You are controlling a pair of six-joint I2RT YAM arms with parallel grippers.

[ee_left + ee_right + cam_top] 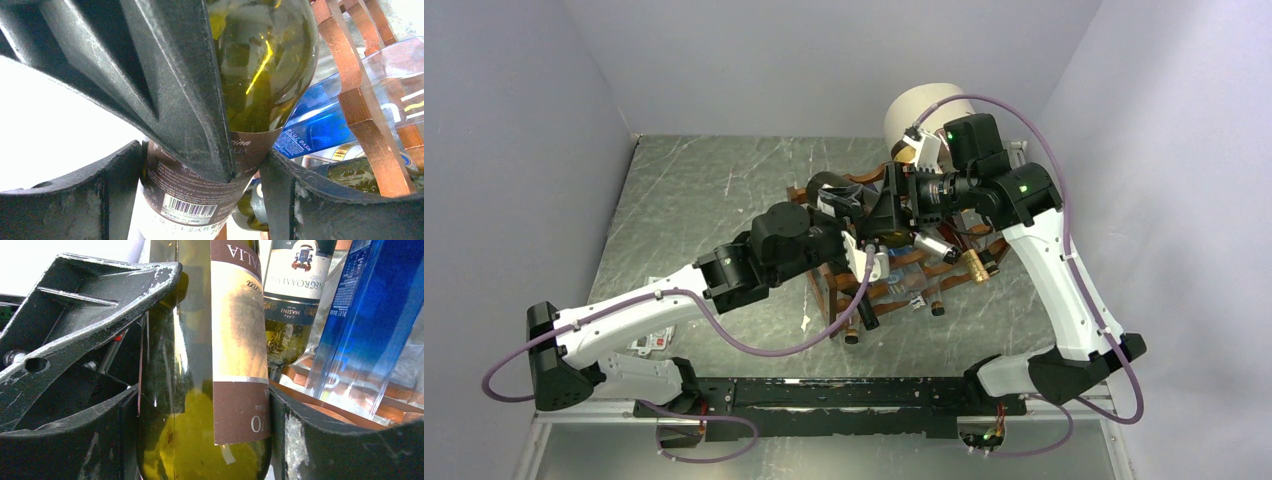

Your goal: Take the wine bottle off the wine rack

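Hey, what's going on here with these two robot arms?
Both arms are handling one green glass wine bottle with a brown-and-cream label. The left gripper and the right gripper are each clamped on its body, at the reddish-brown wooden wine rack. A blue bottle lies in the rack. Whether the held bottle has cleared the rails cannot be told.

Olive-green wine bottle [195, 340], brown-and-cream label with a barcode on the back, sits clamped at its body between the jaws of the left gripper [200, 170] and the right gripper [202, 415]. Just beside it stands the reddish-brown wine rack [357, 100], mid-worktop, its wavy rails tiered.
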